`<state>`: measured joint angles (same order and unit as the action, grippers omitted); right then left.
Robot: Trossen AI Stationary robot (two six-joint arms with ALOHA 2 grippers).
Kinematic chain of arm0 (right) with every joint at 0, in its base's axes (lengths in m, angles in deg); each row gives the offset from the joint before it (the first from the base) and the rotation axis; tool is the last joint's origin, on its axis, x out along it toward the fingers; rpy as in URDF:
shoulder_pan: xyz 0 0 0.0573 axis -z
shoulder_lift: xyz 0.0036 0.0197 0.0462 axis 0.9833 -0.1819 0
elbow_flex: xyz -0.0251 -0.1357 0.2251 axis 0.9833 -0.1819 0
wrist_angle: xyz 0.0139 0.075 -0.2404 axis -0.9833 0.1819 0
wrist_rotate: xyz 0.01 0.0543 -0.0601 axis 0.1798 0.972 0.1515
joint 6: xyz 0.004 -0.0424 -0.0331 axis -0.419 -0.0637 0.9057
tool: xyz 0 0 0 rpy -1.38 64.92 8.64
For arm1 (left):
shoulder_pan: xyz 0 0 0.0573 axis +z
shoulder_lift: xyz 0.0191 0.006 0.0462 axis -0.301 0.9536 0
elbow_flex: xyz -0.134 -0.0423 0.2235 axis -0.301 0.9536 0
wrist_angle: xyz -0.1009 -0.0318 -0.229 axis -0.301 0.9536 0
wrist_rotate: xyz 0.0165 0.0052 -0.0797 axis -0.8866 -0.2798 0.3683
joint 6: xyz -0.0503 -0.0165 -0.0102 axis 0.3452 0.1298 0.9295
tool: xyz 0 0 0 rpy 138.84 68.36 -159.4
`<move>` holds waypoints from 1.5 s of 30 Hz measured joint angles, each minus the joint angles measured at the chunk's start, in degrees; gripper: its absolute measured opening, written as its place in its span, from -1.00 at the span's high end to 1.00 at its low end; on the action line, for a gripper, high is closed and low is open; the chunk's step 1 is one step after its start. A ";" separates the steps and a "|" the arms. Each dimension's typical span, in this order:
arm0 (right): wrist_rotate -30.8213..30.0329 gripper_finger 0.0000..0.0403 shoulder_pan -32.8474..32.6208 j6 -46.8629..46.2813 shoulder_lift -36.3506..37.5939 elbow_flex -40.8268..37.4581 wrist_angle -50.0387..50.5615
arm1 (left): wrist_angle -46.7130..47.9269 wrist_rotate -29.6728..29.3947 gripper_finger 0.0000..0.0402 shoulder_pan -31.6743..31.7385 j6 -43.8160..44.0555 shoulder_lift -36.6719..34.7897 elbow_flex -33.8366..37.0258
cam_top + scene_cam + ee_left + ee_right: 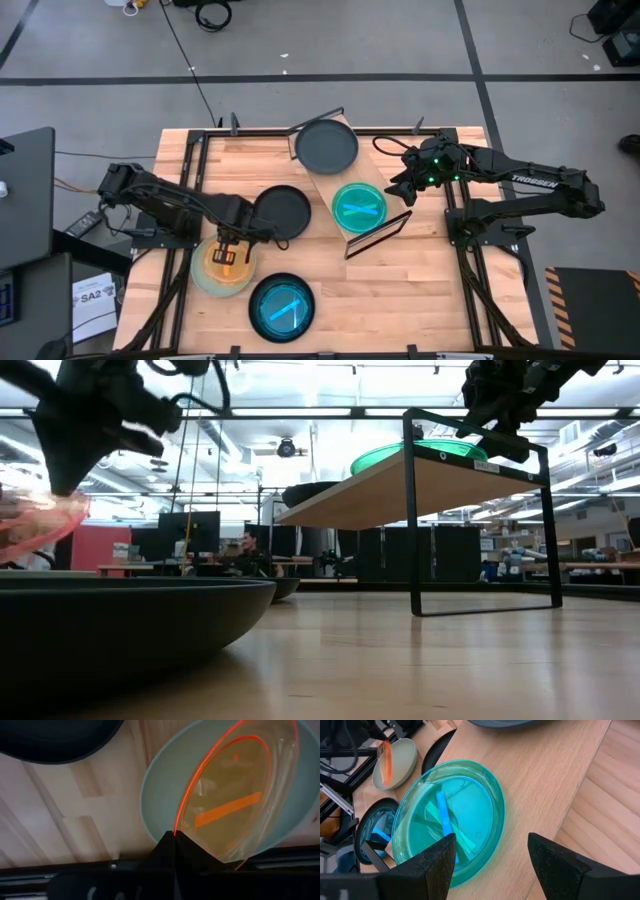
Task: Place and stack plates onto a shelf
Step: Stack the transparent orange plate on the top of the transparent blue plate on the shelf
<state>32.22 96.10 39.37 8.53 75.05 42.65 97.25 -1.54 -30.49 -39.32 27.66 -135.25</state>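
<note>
The left gripper [229,252] is clamped tight on the rim of the orange plate [235,805], pinching only its near edge, so the plate tips down away from the fingers. Directly beneath it lies a pale green plate [160,795], flat on the tabletop [400,290]. The edge grip makes sense: a flat plate offers nothing else to pinch, and tilting it frees it from the one below. In the low view the orange plate looks clear of the table, though that corner is blurred, so whether its far edge is touching the pale one is hard to say.

Just beyond the gripper a black plate [282,211] rests on the table, and a dark plate with a blue centre [281,307] sits on its near side, both waiting their turn.

Further out, across the table, the shelf [352,178] stands at a slant with a dark grey plate [326,146] on its far end and a green plate [451,822] beside it.

The right gripper [492,857] hovers just over the green plate with its jaws wide apart and nothing between them, which suggests that plate is already set down. The orange one probably goes onto it, or beside it.
</note>
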 joint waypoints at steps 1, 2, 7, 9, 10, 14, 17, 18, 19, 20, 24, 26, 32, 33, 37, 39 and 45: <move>0.01 -0.25 0.01 -0.02 0.01 0.00 0.00 | 0.61 0.00 1.00 0.00 0.00 0.00 -0.74; 0.00 -0.25 0.02 -0.02 0.01 0.00 0.00 | 1.11 0.00 1.00 0.00 0.00 0.00 -1.46; 0.01 -0.25 0.01 -0.01 0.01 0.00 0.00 | 2.95 0.00 1.00 0.00 0.00 -0.02 -5.25; 0.01 -0.25 0.00 -0.01 0.01 0.00 0.00 | 3.19 0.02 1.00 0.04 0.00 -0.02 -6.62; 0.01 -0.25 0.01 0.00 0.01 0.00 -0.01 | 3.23 0.01 1.00 0.04 0.01 -0.02 -7.33; 0.01 -0.25 0.00 -0.02 -0.01 0.00 -0.01 | 3.21 0.07 1.00 0.29 0.03 -0.02 -10.31; 0.01 -0.25 0.00 -0.02 0.01 0.00 -0.08 | 3.16 0.83 1.00 1.53 0.63 -0.02 -12.58; 0.01 -0.25 0.00 -0.02 0.00 0.00 -0.34 | 3.16 1.05 1.00 2.13 0.66 -0.04 -13.34; 0.00 -0.25 0.00 -0.02 0.01 0.00 -0.96 | 3.15 1.28 1.00 2.76 0.64 -0.04 -14.03; 0.01 -0.25 0.00 -0.14 -0.01 0.00 -1.72 | 3.14 1.46 1.00 3.45 0.66 -0.04 -14.74; 0.01 -0.25 0.00 -3.28 -0.01 0.01 -5.67 | 2.81 1.62 1.00 6.78 0.66 -0.07 -17.75; 0.01 -0.25 0.00 -4.83 -0.01 0.02 -8.04 | 2.64 1.60 1.00 8.80 0.68 -0.07 -19.13; -0.01 -0.25 -0.08 -7.84 -1.52 0.02 -14.95 | 1.00 1.62 1.00 15.19 2.01 -0.09 -23.10; -0.01 -0.25 -0.15 -8.02 -2.07 0.03 -16.13 | 0.64 1.62 1.00 16.27 2.28 -0.09 -23.61; -0.03 -0.25 -1.05 -8.09 -4.86 0.04 -21.72 | -1.73 1.66 1.00 20.62 4.73 -0.11 -24.88; -0.03 -0.25 -1.64 -8.02 -6.48 0.04 -25.00 | -2.84 1.74 1.00 22.68 5.84 -0.11 -25.12; -0.05 -0.25 -2.88 -7.70 -11.41 0.04 -33.62 | -6.81 1.75 1.00 28.09 8.83 -0.11 -25.28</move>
<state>32.16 93.22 31.67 -2.88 75.10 9.03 90.44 0.20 -2.40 -30.49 27.55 -160.53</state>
